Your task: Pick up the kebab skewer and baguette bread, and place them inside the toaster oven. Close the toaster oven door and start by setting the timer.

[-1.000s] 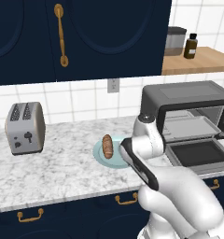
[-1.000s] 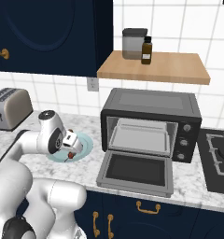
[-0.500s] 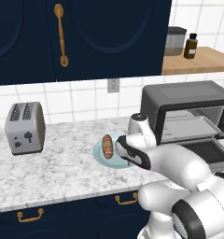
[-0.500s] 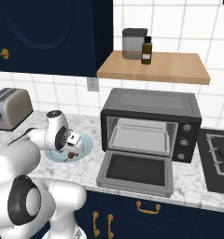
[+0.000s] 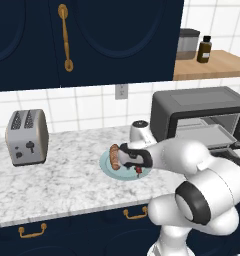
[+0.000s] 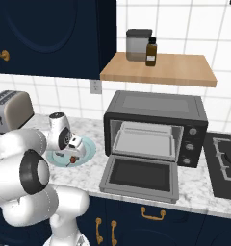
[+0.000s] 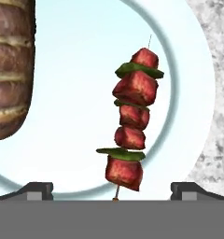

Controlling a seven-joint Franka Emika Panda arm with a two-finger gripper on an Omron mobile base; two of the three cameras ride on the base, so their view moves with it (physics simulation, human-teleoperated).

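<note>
The kebab skewer (image 7: 131,123) lay on a pale blue plate (image 7: 76,107), well apart from the baguette bread (image 7: 11,65), which rested on the same plate and reached up to its rim. In the hand view the skewer ran almost straight up from the lower edge, its red chunks and green slices lined along the thin stick, and it sat between the two dark fingertips (image 7: 35,190), which stood wide at the sides and touched nothing. So we judged the gripper (image 5: 134,161) fully spread and empty, hovering close above the plate. In the left base view the plate (image 5: 106,165) was on the marble counter (image 5: 62,185), between the silver toaster (image 5: 26,136) and the toaster oven (image 6: 156,126). The toaster oven door (image 6: 140,176) was already folded down, with the rack visible inside. From here we saw some risks. The stick is thin and the chunks are uneven, so the jaws could close on one chunk only and the skewer could turn or slip out during the lift. If the hand went down too far, the tips could press on the plate and push it. A sideways drift toward the bread could also nudge the loaf off the rim.
</note>
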